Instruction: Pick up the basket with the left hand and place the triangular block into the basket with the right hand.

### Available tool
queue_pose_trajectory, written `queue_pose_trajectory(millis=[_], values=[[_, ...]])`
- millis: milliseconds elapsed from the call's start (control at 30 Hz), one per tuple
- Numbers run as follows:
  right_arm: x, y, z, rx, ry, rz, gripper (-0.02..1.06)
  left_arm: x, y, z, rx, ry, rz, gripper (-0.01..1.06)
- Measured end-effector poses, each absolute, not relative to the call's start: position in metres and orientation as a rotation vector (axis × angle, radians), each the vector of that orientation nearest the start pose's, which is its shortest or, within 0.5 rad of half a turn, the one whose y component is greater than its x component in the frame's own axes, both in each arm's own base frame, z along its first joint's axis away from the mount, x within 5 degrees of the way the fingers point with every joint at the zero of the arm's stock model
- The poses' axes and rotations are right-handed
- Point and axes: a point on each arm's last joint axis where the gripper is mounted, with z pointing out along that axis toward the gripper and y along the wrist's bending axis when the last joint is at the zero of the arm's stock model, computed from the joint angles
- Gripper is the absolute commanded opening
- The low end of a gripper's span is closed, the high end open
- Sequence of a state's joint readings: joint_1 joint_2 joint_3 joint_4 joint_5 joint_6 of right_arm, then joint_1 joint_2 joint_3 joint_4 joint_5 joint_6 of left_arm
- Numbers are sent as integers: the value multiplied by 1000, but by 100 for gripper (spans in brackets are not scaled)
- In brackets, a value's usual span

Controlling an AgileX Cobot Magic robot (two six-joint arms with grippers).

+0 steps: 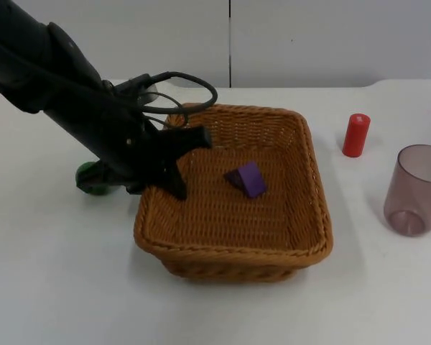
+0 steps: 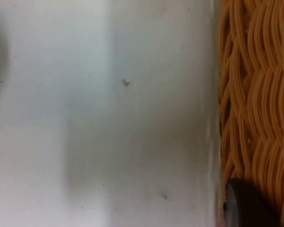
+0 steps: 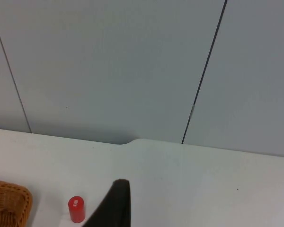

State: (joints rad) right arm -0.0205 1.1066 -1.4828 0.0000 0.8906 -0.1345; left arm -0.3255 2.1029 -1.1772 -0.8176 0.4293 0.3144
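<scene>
From the top view, I am reaching my left pincer [image 1: 174,164] down over the left rim of the brown woven wicker basket [image 1: 302,237]. One finger is pointing inside the wall and the other part is sitting outside it, so I think I am straddling the rim, but I cannot tell if I am squeezing it. The small purple triangular block [image 1: 246,178] is lying on the basket floor, just to the right of my pincer. The basket is looking light and stiff but bumpy, so I am guessing the rim is the best place to hold. Something green [image 1: 91,178] is peeking out behind my arm. A red cylinder [image 1: 355,135] and a clear purple plastic cup [image 1: 415,190] are standing far off to the right.

In the left wrist view, I am seeing the weave [image 2: 255,109] pressed close beside my fingertip [image 2: 246,205], with the white table [image 2: 109,118] next to it.

In the right wrist view, my right arm is waiting up high, looking at the grey wall [image 3: 132,66]. Its pincer is set open.
</scene>
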Motion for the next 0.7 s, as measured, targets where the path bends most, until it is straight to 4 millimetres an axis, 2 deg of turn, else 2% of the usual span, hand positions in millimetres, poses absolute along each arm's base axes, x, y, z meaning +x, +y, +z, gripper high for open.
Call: queue_pose_trajectory(millis=[33, 100, 200, 233, 267, 533, 667, 700], values=[[205, -4, 487, -114, 1996, -100, 98, 367, -153, 96, -87, 2794, -633, 25], [205, -4, 487, -114, 1996, -100, 98, 367, -153, 96, -96, 2795, -640, 46], [205, -4, 487, -114, 1996, -100, 98, 367, -154, 96, -113, 2795, -650, 95], [205, -4, 487, -116, 1996, -101, 98, 366, -154, 97, -122, 2800, -662, 95], [205, -4, 487, -118, 1996, -102, 98, 365, -156, 97, -147, 2811, -695, 105], [205, -4, 487, -118, 1996, -102, 98, 360, -162, 99, -162, 2838, -763, 105], [205, -4, 487, -119, 1996, -103, 98, 358, -163, 121, -79, 2800, -726, 105], [205, -4, 487, -119, 1996, -103, 98, 358, -163, 121, -79, 2800, -726, 105]])
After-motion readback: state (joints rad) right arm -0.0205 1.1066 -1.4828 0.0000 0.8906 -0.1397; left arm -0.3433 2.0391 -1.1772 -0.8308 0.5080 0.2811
